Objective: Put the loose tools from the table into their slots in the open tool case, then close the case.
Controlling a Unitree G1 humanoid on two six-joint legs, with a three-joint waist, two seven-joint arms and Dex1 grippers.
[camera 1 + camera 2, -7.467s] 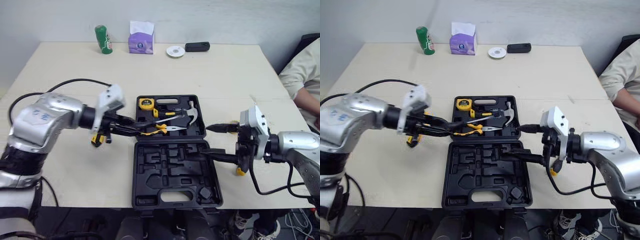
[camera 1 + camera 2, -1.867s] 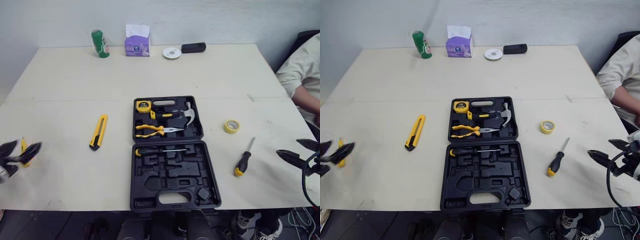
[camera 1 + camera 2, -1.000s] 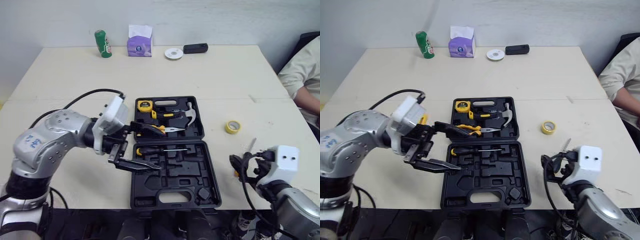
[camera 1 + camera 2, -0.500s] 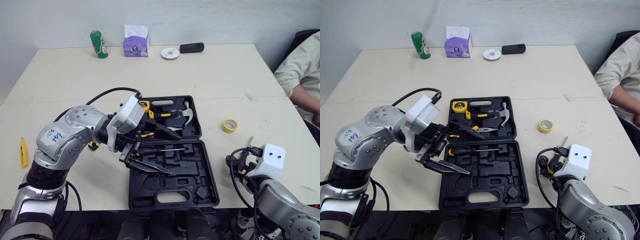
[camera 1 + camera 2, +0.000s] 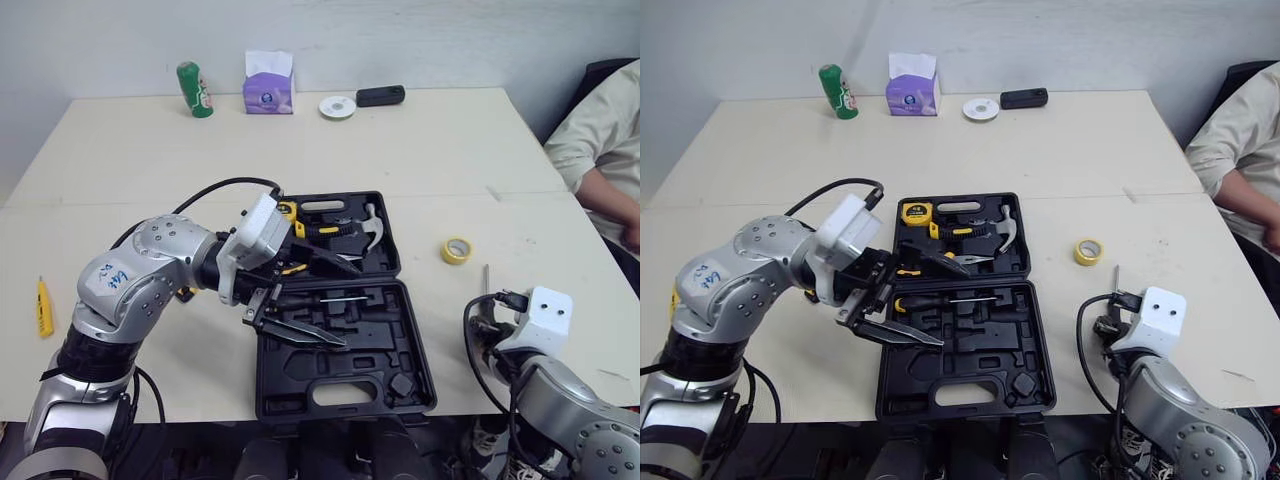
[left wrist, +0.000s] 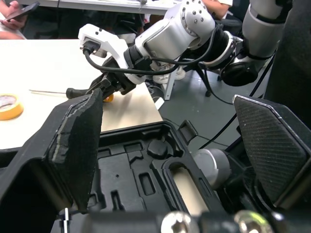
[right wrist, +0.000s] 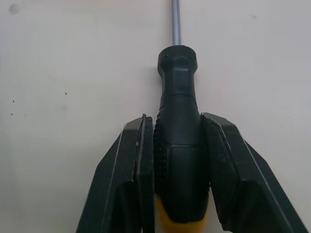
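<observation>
The black tool case [image 5: 372, 352] lies open in the middle of the table. Its far half holds a tape measure [image 5: 291, 210], a hammer [image 5: 362, 224] and pliers [image 5: 296, 268]; one screwdriver [image 5: 330, 297] lies in the near half. My left gripper [image 5: 338, 305] hovers open over the case's left side, its fingers [image 6: 80, 145] wide apart. Near the table's front right edge, my right gripper [image 7: 177, 119] is shut on the black-and-yellow handle of a loose screwdriver [image 7: 178, 77], whose shaft [image 5: 487, 280] points away from me. A yellow tape roll [image 5: 456, 250] lies right of the case.
A small yellow tool [image 5: 44, 305] lies at the far left. Along the back edge stand a green can [image 5: 189, 88], a purple tissue box [image 5: 268, 85], a white disc [image 5: 337, 106] and a black device [image 5: 380, 95]. A person [image 5: 600, 150] sits at the right.
My right gripper has closed on the screwdriver's handle, and the shaft now points straighter away. The left gripper has opened and moved higher over the case.
</observation>
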